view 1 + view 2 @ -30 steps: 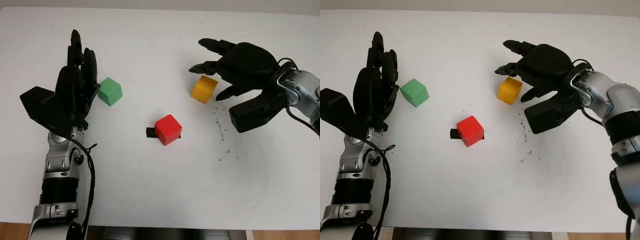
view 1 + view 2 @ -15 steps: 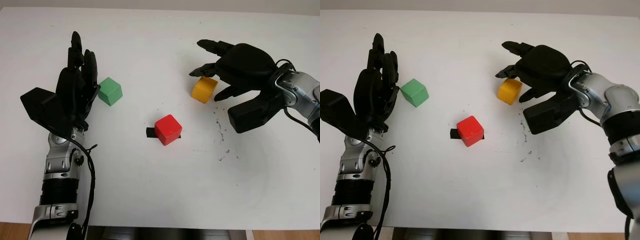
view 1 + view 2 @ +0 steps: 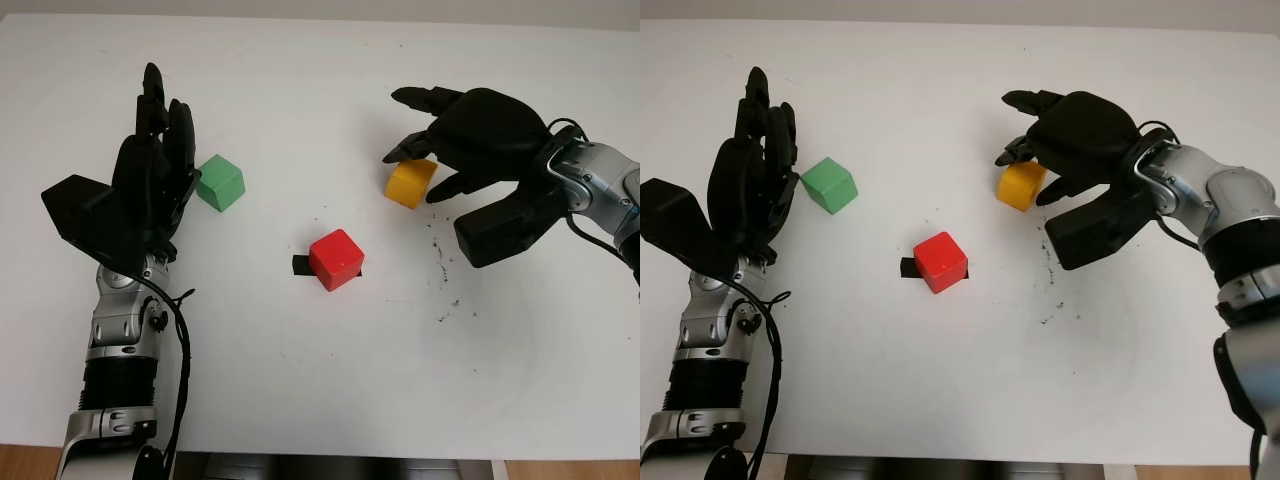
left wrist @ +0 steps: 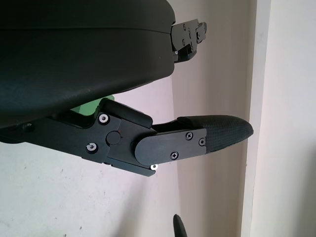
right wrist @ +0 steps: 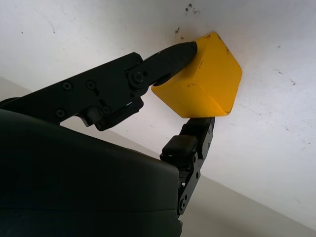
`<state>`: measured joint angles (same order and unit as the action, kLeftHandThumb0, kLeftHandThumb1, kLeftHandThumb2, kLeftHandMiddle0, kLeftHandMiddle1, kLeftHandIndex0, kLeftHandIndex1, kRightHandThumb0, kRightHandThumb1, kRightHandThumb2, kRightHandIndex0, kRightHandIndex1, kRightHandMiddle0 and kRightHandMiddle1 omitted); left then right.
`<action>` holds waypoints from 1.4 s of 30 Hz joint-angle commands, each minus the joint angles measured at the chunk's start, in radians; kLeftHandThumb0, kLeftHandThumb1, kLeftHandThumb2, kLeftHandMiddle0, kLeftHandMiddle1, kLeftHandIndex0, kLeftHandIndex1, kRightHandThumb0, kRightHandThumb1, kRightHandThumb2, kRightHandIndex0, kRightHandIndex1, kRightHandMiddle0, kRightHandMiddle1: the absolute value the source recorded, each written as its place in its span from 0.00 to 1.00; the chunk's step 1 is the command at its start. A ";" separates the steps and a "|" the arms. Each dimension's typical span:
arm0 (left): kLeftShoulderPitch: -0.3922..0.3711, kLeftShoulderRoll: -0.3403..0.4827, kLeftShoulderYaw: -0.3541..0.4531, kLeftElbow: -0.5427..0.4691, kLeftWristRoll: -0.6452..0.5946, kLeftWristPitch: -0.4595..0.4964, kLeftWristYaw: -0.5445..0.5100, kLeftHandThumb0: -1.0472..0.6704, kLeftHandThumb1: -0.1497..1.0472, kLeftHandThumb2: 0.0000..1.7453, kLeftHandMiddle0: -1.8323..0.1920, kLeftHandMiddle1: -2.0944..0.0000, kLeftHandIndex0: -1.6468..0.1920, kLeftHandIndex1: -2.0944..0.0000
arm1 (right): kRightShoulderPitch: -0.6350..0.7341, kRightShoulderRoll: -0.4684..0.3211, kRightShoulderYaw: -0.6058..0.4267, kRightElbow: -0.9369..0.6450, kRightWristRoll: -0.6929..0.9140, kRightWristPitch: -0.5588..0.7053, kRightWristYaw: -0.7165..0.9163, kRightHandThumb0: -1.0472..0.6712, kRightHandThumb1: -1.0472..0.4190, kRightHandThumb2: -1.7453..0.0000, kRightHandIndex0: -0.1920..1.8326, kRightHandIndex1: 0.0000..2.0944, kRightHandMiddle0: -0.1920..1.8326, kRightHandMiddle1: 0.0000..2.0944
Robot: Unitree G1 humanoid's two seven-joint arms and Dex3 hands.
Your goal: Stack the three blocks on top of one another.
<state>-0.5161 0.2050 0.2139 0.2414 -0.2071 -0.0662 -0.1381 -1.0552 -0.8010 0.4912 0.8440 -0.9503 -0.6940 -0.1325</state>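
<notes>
The yellow block (image 3: 410, 184) sits on the white table (image 3: 300, 380) at the right. My right hand (image 3: 415, 173) is curled over it. One fingertip (image 5: 183, 49) presses its far top edge and another finger (image 5: 198, 132) touches the opposite side. The red block (image 3: 335, 259) stands in the middle, partly over a black tape mark (image 3: 299, 265). The green block (image 3: 220, 183) lies at the left. My left hand (image 3: 158, 150) is open and upright just left of it, not touching; a sliver of the green block (image 4: 85, 105) shows behind its shell.
Small dark specks (image 3: 441, 262) dot the table between the red block and my right forearm. The table's front edge (image 3: 350, 452) runs along the bottom, and its far edge lies beyond the blocks.
The right hand's fingers have curled down onto the yellow block, which has shifted slightly to the right. The left hand, the green block and the red block have not moved.
</notes>
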 commanded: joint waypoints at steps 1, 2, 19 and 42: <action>0.014 0.000 -0.001 -0.023 0.001 0.004 0.002 0.17 1.00 0.32 0.98 0.97 1.00 0.98 | -0.009 -0.009 0.005 0.012 0.001 -0.013 -0.003 0.37 0.10 0.97 0.22 0.03 0.46 0.38; 0.014 0.000 -0.001 -0.023 0.002 0.003 0.001 0.17 1.00 0.32 0.97 0.97 0.99 0.98 | -0.010 -0.012 0.000 0.013 0.005 -0.014 -0.007 0.37 0.10 0.97 0.23 0.03 0.43 0.44; 0.014 0.002 0.002 -0.027 -0.002 0.016 -0.003 0.17 1.00 0.31 0.97 0.97 0.99 0.98 | 0.066 -0.072 -0.140 -0.142 0.185 0.043 0.170 0.39 0.09 0.97 0.23 0.03 0.38 0.51; 0.003 0.007 0.002 -0.018 -0.003 0.018 -0.012 0.17 1.00 0.31 0.98 0.98 1.00 0.99 | 0.245 0.049 -0.357 -0.658 0.747 0.600 0.755 0.41 0.08 0.97 0.21 0.02 0.28 0.71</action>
<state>-0.5140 0.2054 0.2141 0.2291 -0.2076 -0.0486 -0.1451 -0.8141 -0.7614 0.1492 0.2412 -0.2193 -0.1239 0.6078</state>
